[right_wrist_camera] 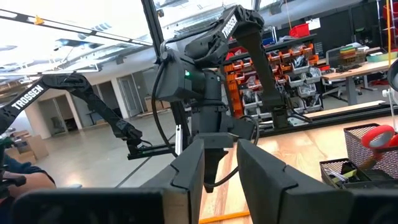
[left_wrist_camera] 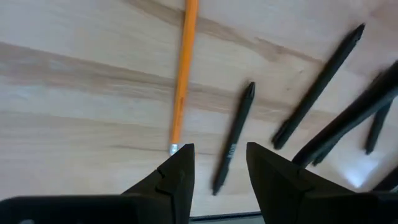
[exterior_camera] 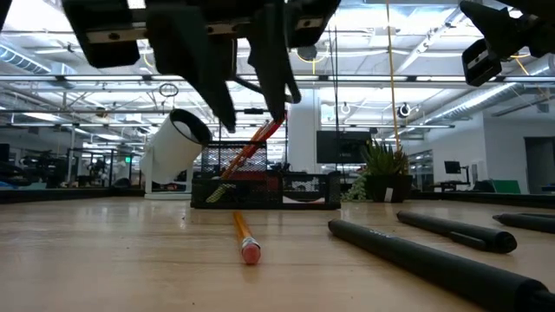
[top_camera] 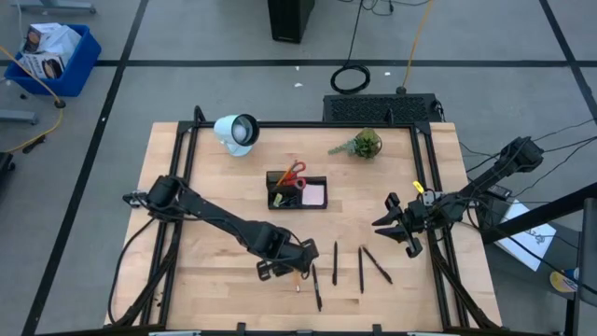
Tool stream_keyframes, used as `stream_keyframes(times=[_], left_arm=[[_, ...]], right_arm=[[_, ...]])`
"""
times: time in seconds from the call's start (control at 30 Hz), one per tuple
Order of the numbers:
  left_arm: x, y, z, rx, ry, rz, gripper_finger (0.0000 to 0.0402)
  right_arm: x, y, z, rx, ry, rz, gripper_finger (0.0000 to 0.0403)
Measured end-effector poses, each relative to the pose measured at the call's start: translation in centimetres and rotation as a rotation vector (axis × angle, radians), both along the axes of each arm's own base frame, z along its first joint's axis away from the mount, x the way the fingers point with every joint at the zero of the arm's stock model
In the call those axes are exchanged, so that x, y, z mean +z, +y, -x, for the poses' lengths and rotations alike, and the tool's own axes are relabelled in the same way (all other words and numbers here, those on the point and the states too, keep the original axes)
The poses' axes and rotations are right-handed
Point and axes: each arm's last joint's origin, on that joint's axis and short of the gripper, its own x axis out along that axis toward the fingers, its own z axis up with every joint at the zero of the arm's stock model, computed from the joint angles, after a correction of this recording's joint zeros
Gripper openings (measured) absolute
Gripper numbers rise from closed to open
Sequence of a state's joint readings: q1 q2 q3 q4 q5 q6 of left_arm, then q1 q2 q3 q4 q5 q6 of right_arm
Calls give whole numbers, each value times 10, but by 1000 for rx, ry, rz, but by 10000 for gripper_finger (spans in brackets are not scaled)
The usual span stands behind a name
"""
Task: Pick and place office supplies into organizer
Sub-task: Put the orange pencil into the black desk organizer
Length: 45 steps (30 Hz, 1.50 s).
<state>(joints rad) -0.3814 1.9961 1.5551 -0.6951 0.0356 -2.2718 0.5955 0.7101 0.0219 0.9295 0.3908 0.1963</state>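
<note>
An orange pencil (top_camera: 297,278) (left_wrist_camera: 183,74) (exterior_camera: 244,236) lies flat on the wooden table near its near edge. Several black pens (top_camera: 335,263) (left_wrist_camera: 235,137) (exterior_camera: 434,260) lie to its right. My left gripper (top_camera: 284,268) (left_wrist_camera: 219,165) hovers part open above the table, with the pencil's end beside one finger and a pen under the gap. The black organizer (top_camera: 297,191) (right_wrist_camera: 367,155) stands mid-table and holds red-handled scissors (top_camera: 293,174) and a pink sticky-note pad (top_camera: 313,194). My right gripper (top_camera: 396,224) (right_wrist_camera: 219,168) waits part open at the table's right, raised.
A white round lamp (top_camera: 236,132) and a small green plant (top_camera: 362,144) stand at the table's far side. A black mesh panel (top_camera: 381,109) lies beyond the far edge. Bare wood shows between the organizer and the pens.
</note>
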Motion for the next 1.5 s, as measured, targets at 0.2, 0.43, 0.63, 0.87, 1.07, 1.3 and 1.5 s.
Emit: stream_keyframes(times=[0.2,0.43,0.63,0.87,1.07,1.3,1.5], left_arm=[[-6,-4,-1,43,76,149,150],[-13,-22,8,157,171,197,150],[-25,-34,7,191,196,226,150],[-39,-24,-10,94,117,197,150],[-55,-29,-20,103,161,205,150],[-62,-33,-28,85,178,182,150],[-68,-35,-29,96,188,176,149]], right_arm=[[0,0,0,0,-1,-1,89],[0,0,0,0,-1,0,89],[0,0,0,1,0,0,89],[0,0,0,0,0,0,89],[0,0,0,0,-1,-1,89],[0,0,0,1,-1,0,89],[0,0,0,0,0,0,89]])
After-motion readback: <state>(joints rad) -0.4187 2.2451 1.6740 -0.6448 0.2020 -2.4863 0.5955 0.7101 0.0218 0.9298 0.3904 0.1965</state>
